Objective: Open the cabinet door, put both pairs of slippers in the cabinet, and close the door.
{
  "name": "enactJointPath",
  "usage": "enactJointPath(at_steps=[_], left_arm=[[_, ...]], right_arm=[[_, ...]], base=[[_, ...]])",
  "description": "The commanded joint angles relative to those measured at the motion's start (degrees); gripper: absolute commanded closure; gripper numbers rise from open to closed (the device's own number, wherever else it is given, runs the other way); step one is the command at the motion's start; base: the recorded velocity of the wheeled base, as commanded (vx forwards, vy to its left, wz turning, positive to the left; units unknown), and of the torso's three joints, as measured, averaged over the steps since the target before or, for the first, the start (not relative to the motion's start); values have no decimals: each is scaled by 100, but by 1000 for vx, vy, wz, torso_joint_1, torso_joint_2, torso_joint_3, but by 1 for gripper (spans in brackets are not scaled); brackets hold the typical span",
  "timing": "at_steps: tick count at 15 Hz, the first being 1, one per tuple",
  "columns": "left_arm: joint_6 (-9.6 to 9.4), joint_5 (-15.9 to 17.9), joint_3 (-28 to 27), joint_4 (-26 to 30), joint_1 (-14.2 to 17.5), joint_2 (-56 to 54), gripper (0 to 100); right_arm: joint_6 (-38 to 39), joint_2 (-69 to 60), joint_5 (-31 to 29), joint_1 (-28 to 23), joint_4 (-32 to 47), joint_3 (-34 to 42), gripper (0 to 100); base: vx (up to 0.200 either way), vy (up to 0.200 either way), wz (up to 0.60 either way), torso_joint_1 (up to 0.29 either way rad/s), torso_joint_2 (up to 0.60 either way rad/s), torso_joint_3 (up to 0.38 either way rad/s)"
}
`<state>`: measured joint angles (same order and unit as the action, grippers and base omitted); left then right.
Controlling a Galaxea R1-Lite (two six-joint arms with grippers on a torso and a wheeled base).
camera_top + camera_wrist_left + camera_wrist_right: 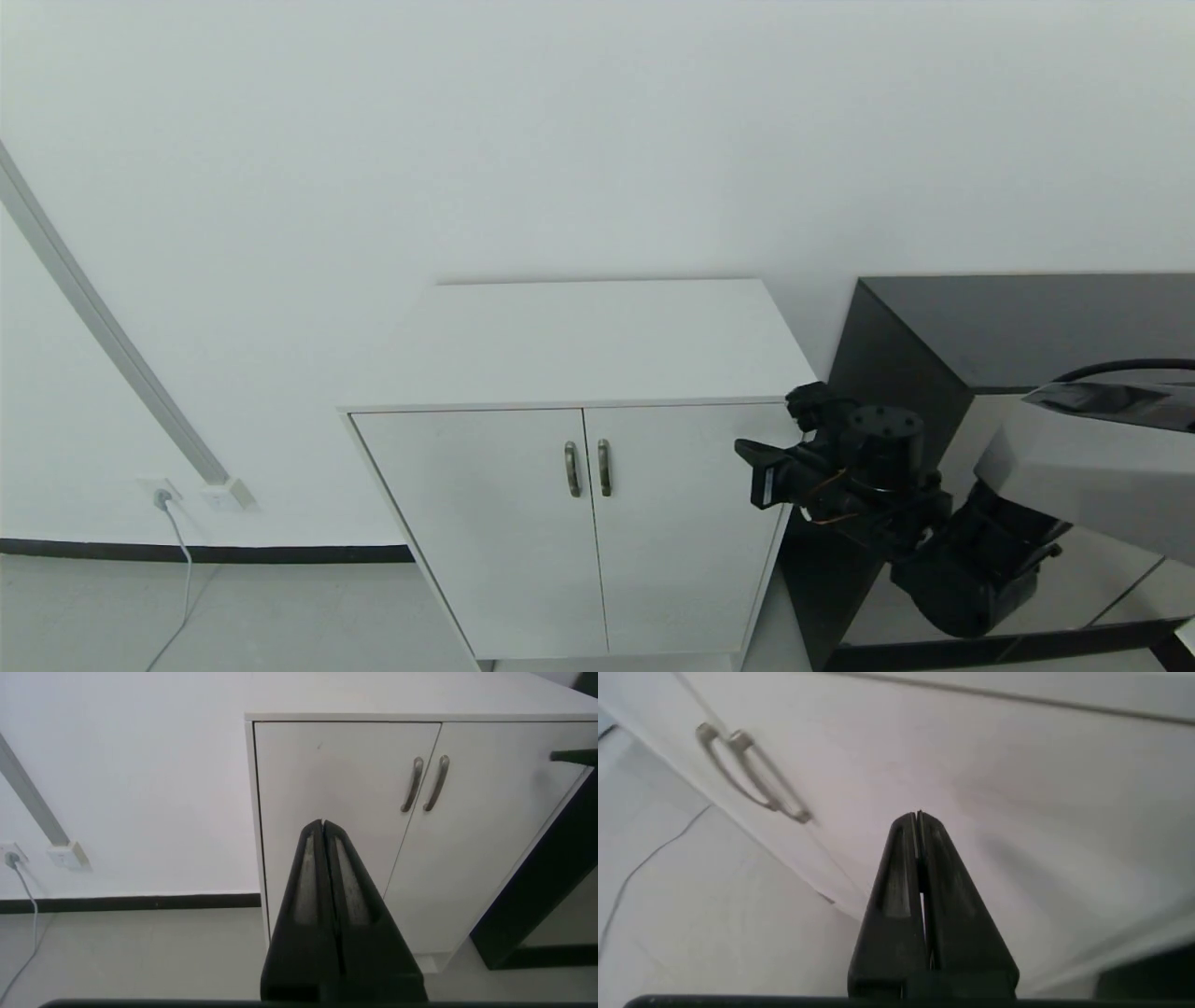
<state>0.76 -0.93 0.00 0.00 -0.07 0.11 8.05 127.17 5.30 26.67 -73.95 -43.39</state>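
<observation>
- Cabinet [485,523]: both doors shut, the two handles [587,468] side by side at the middle seam.
- Right hand [758,474]: closed, empty, near the right door's outer edge.
- Left hand [323,829]: closed, empty, facing the left door.

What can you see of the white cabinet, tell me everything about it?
The cabinet is a low white box with a smooth flat top, seemingly laminated board. Its left door and right door are both shut, each with a vertical metal handle beside the centre seam. It stands upright on the pale floor against the white wall, a black unit close beside it on the robot's right. The right claw, shut, hangs before the right door; whether they touch cannot be told.
</observation>
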Motion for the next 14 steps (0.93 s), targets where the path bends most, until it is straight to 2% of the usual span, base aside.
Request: enactJointPath(at_steps=[1,5,11,14], left_arm=[[4,5,0,0,7,-2,100],[4,-4,0,0,-1,-2,100],[4,5,0,0,7,-2,100],[4,5,0,0,-1,-2,100]], right_arm=[[-119,-755,-188,-347,-93,630,100],[-383,-1520,-267,-918,-401,1684,100],[-1191,-2522,-425,-2659,-507,3345,100],[-1226,-3190,-381,-2975,-480,3873,100]], base=[[0,0,0,0,0,0],[0,0,0,0,0,0],[0,0,0,0,0,0],[0,0,0,0,0,0]])
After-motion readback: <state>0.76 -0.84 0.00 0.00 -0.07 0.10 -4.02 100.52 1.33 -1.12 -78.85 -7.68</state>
